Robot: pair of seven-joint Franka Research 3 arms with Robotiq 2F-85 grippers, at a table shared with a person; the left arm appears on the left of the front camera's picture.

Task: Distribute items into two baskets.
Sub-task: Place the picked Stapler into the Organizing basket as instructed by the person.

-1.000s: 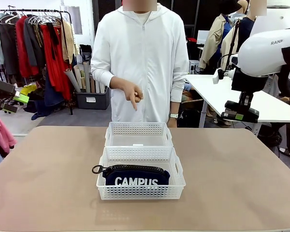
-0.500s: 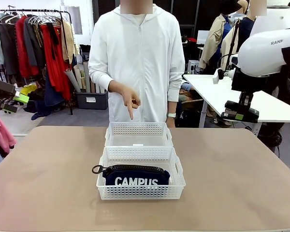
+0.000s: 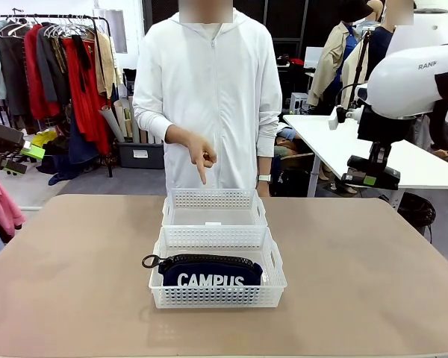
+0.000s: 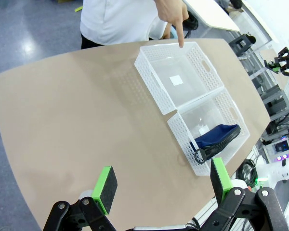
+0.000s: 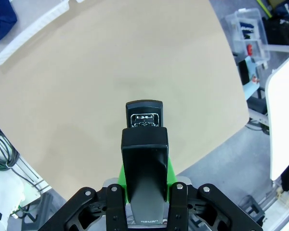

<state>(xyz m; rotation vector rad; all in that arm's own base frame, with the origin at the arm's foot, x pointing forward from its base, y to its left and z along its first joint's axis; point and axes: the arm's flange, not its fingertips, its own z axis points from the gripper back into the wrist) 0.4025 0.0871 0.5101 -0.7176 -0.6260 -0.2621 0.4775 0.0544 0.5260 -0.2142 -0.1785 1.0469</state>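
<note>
A: Where is the pouch sitting right now?

B: The navy "CAMPUS" zip pouch is lying inside the near white lattice basket, lettering facing the robot and its black zipper pull hanging over the basket's left rim. In the left wrist view the pouch is resting against one end of that basket.

A: And the second basket?

B: The far basket is standing directly behind the near one, the two touching end to end on the tan table. Nothing but a small white label is showing on its clear bottom.

A: What is the person doing?

B: Standing at the far side in a white zip jacket, the person is pointing one hand downward, index finger hanging above the far basket.

A: The stapler?

B: The right gripper is clamping the black stapler between its green pads, held high off the table, well to the right of the baskets. In the front view the gripper is hanging at the right, over the table's far right edge.

A: And the left gripper?

B: The left gripper is spreading its green pads wide apart, carrying nothing, up above the table's left side.
</note>
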